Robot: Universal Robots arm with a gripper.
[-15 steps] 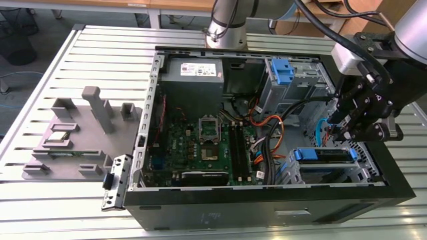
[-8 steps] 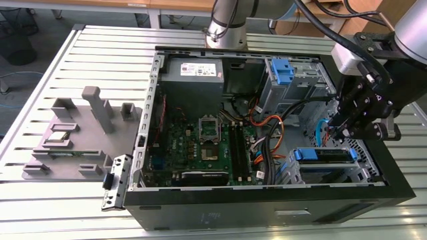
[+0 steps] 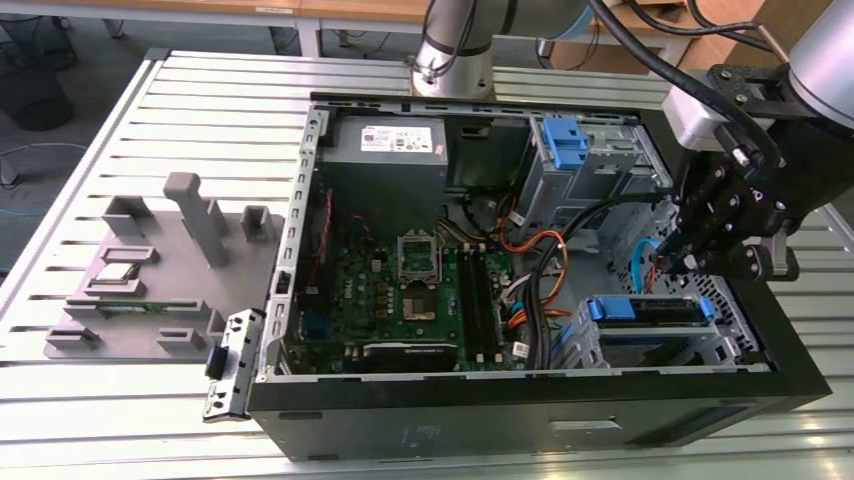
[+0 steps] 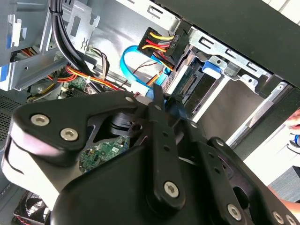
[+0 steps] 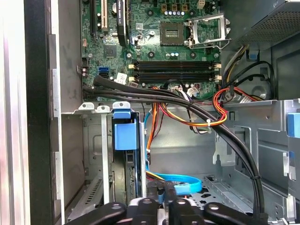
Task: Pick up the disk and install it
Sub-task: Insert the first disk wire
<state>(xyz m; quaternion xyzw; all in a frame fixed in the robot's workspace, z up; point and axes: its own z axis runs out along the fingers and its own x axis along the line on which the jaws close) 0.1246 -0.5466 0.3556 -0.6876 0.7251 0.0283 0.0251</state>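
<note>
- Gripper (image 3: pixel 687 262) hangs inside the open computer case (image 3: pixel 534 400), at the exterior view's right; jaws pinched narrow, holding nothing.
- Grey fixture (image 3: pixel 134 290) on the counter (image 3: pixel 80 420), far left.
- Motherboard (image 3: pixel 414 290) mid-case.
- Disk (image 3: pixel 650 312) seated in the drive bay, near the gripper.

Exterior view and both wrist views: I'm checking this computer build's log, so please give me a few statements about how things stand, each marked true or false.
1. The computer case lies open on a slatted table. True.
2. The end effector hangs outside the case. False: it is at the case's drive bays, on the exterior view's right.
3. A disk with a blue bracket sits in a bay of the case. True.
4. A cooler covers the processor socket. False: the socket is bare.
</note>
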